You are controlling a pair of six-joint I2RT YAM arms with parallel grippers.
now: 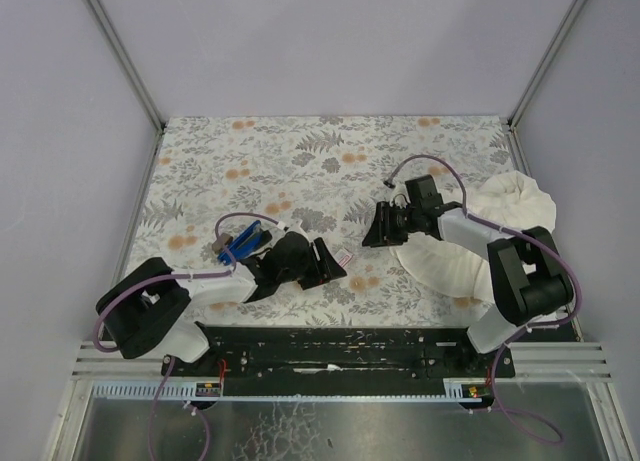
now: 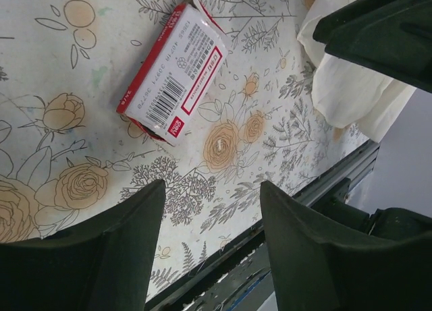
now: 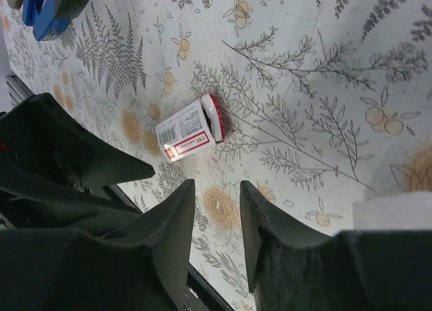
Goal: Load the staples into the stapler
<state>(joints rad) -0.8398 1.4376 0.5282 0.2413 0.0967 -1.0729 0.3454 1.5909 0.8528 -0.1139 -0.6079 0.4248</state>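
Overhead, the white-and-red staple box [image 1: 346,258] lies on the floral table [image 1: 300,151] just ahead of the left gripper [image 1: 333,265]. The blue stapler [image 1: 245,241] sits beside that arm's wrist, and the right gripper [image 1: 371,237] hangs near a white cloth [image 1: 500,206].

Left wrist camera: fingers [image 2: 101,257] spread wide and empty, the box flat ahead, its far flap seemingly lifted.

Right wrist camera: fingers [image 3: 169,237] narrowly parted, gripping nothing, with the box beyond them and the stapler in the top-left corner.

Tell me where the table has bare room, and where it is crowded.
Free: the far strip of the table along the back wall, and the left part beyond the stapler. Crowded: the near middle, where the staples box lies near the left hand and the right hand; the white cloth fills the right.
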